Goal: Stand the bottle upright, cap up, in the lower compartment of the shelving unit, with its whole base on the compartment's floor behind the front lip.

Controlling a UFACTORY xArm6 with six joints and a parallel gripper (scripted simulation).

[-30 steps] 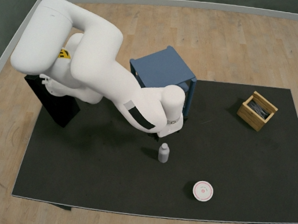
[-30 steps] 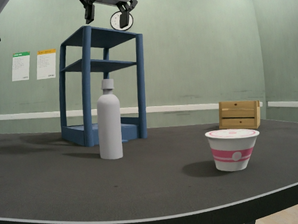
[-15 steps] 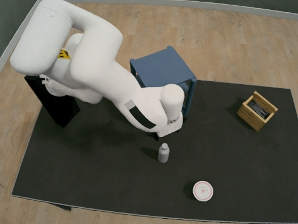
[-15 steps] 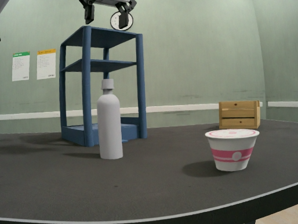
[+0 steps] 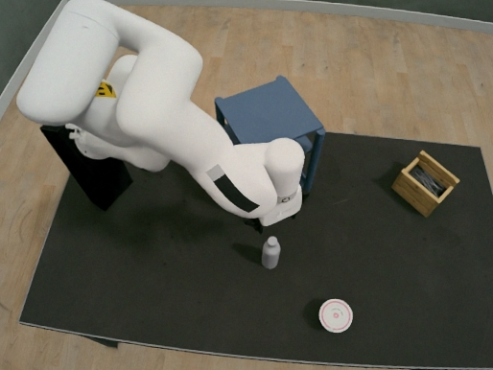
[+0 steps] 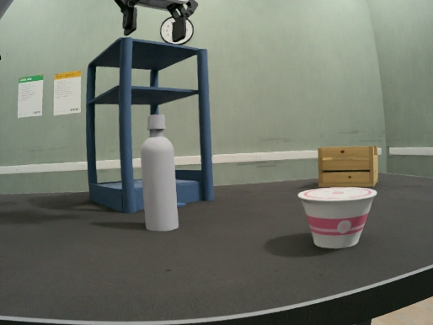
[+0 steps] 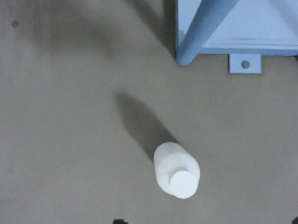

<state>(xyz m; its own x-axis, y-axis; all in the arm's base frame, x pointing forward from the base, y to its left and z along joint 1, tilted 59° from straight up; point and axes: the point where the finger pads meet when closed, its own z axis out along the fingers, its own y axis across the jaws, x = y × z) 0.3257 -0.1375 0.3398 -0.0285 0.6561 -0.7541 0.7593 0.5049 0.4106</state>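
The white bottle (image 5: 270, 255) (image 6: 160, 185) (image 7: 172, 165) stands upright, cap up, on the dark table in front of the blue shelving unit (image 5: 270, 112) (image 6: 125, 126) (image 7: 202, 30). The unit's lower compartment has a low front lip (image 6: 189, 192); its floor (image 7: 265, 27) shows at the top right of the wrist view. My gripper (image 5: 276, 223) (image 6: 154, 35) (image 7: 207, 221) is open and empty, high above the table. Its fingers are well above the bottle's cap and do not touch it. In the wrist view only the fingertips show, at the bottom edge.
A white and pink tub (image 5: 336, 315) (image 6: 337, 219) stands near the table's front edge. A wooden crate (image 5: 417, 192) (image 6: 347, 166) holding dark grey items stands at the right. The unit's corner posts and middle shelf (image 6: 160, 94) bound the lower compartment.
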